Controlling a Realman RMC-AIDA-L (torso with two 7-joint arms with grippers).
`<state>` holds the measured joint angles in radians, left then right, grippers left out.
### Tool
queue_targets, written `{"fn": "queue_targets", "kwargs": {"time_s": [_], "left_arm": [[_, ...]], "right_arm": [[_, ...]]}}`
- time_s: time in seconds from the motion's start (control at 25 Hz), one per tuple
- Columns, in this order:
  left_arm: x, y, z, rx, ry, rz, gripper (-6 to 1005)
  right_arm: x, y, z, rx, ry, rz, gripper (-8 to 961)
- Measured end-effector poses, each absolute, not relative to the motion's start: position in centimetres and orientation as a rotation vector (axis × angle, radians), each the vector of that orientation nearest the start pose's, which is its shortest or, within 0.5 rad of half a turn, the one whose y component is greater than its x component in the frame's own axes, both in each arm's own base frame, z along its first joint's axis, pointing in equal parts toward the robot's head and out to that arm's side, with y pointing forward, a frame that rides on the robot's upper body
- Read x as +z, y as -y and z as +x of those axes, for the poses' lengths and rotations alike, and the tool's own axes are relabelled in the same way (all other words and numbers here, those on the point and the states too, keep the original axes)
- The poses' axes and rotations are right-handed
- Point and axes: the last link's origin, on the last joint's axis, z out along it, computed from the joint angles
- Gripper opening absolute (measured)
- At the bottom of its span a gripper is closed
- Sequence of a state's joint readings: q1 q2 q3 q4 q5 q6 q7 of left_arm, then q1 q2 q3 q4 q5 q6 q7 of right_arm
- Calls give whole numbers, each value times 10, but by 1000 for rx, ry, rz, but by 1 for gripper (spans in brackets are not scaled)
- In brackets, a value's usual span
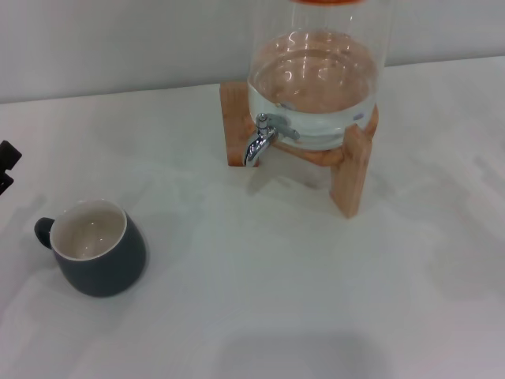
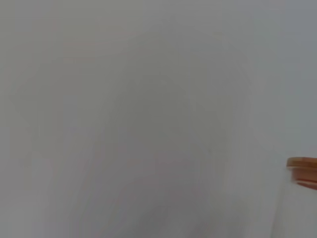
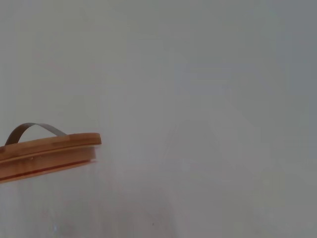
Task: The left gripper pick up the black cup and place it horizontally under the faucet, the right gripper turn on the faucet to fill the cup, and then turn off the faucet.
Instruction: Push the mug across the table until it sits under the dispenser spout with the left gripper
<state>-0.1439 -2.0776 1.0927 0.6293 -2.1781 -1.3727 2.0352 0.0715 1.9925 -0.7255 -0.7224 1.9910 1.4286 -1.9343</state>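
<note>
White table [image 1: 260, 316], plain wall behind: I log the black cup [image 1: 95, 249] upright near my left, well apart from the faucet [image 1: 260, 142]; left gripper [image 1: 6, 166] barely in view, open; pickup not begun, reach to cup next.

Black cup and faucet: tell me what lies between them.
Nothing. In the head view, only bare white table separates the black cup from the faucet.

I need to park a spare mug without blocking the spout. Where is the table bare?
Bare white table spans the near edge and the right side, between the dark grey-blue mug and the wooden stand. Keep off the patch under the chrome faucet on the glass dispenser; black gripper part sits far left.
</note>
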Motion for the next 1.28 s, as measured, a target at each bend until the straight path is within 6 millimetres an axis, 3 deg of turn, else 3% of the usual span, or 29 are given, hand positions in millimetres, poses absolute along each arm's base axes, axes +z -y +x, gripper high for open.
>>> {"fn": "queue_targets", "kwargs": {"time_s": [0.56, 0.84, 1.28], "left_arm": [[36, -277, -315, -1115, 651, -1957, 868], [24, -255, -327, -1080, 568, -1909, 868], [14, -223, -351, -1052, 615, -1734, 868]], "right_arm": [[137, -256, 363, 975, -621, -1787, 693], [140, -256, 364, 970, -618, -1775, 693], [143, -259, 363, 968, -607, -1781, 693]]}}
